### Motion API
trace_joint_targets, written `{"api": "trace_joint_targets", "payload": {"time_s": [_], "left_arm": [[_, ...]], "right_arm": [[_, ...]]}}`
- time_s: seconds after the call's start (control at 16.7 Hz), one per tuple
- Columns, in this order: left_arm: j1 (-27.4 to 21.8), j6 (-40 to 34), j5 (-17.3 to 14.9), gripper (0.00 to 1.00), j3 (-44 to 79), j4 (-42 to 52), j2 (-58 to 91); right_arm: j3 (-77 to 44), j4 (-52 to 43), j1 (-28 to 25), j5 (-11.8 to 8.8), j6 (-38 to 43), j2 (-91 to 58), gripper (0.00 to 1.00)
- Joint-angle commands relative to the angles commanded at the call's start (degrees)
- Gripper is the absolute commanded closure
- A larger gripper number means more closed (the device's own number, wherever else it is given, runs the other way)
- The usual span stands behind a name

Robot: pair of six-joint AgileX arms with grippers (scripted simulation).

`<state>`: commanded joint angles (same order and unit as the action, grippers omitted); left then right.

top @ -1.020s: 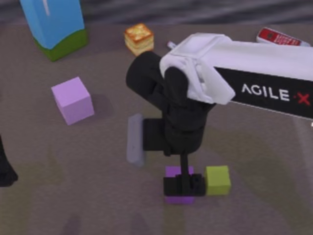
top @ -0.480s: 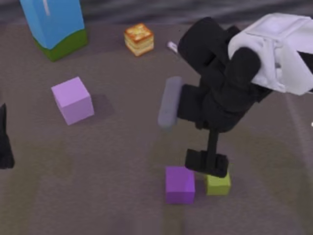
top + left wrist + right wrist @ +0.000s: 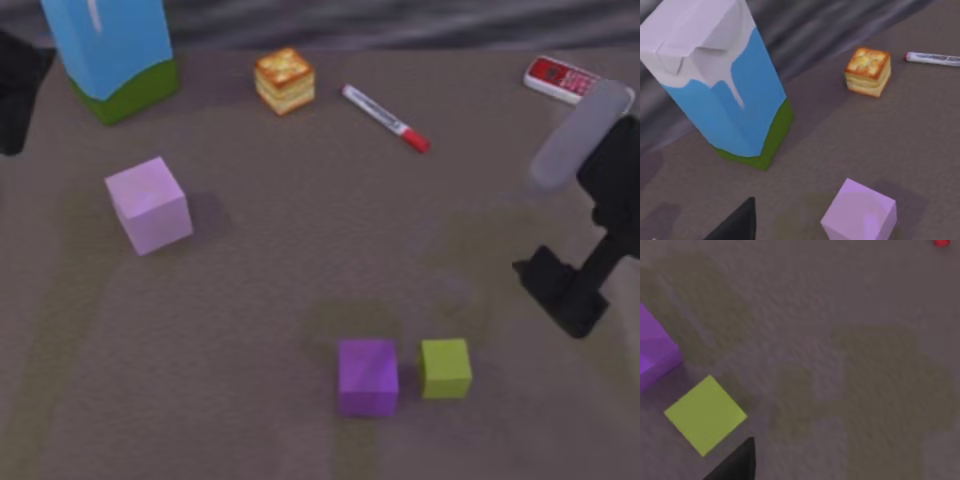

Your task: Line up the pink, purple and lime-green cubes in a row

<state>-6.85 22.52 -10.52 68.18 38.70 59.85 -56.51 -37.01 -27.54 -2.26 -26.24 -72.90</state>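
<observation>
The pink cube [image 3: 149,204] sits alone on the left side of the table [image 3: 300,250], well apart from the other two cubes. The purple cube [image 3: 367,376] and the lime-green cube [image 3: 445,367] sit side by side near the front, purple on the left, with a thin gap between them. That makes three cubes, one of each colour.

The right gripper [image 3: 566,295] hangs at the right edge, to the right of the green cube and a bit farther back. It holds nothing; I cannot tell how wide its fingers are spread. Part of that arm is cut off by the picture's edge. The left arm [image 3: 20,85] is only a dark shape in the far left corner, and its gripper cannot be seen.

Along the far side stand one blue and green milk carton [image 3: 115,50], one small orange-yellow block [image 3: 284,80], one red-capped marker [image 3: 385,118] and one red phone [image 3: 562,79].
</observation>
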Motion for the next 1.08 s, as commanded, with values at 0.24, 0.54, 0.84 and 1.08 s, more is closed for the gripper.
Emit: {"api": "trace_joint_targets", "payload": {"time_s": [0.24,0.54,0.84,1.08], "left_arm": [[-2.02,8.13,-0.17,0.0,20.24,13.59,23.3],[-3.49,16.55,2.18,0.0,37.22,26.42,48.26],[-3.87,22.88,6.29,0.0,49.15,33.87,66.57],[-3.78,25.95,9.2,0.0,53.52,36.46,75.12]], "right_arm": [[15.16,9.7,7.59,-0.03,6.71,19.42,0.0],[32.9,20.93,16.05,0.5,14.69,42.6,0.0],[47.1,30.27,22.63,1.39,21.41,61.31,0.0],[54.25,35.31,25.92,2.02,25.03,70.22,0.0]]}}
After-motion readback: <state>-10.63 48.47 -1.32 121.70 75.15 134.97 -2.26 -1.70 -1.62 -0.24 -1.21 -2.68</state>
